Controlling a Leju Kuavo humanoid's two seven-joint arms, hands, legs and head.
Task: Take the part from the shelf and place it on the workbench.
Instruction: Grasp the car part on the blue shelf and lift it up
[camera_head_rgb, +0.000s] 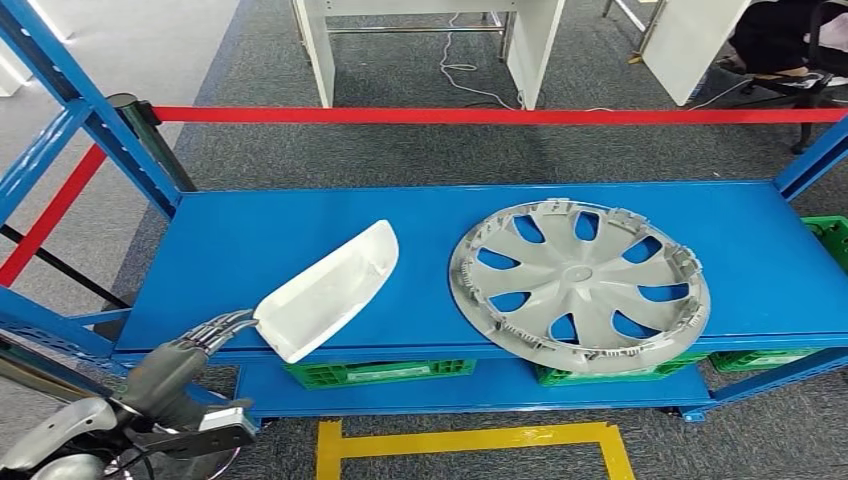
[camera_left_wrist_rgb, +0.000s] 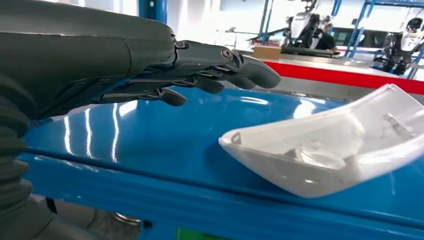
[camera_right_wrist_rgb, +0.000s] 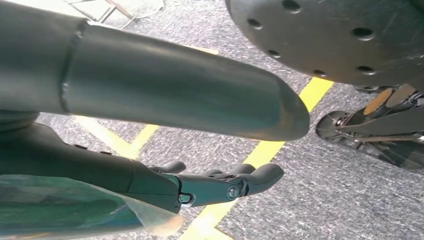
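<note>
One robot hand (camera_head_rgb: 215, 330) outstretched beside part (camera_head_rgb: 328, 290)

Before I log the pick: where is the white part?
In the head view the white part lies on the blue shelf, left of the hubcap, with the left hand at its near end.

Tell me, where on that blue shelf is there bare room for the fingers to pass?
The blue shelf is bare left of the white scoop-shaped part, behind it, and right of the hubcap. The strip between part and hubcap is narrower. The left hand is at the part's near end, over the front edge.
</note>
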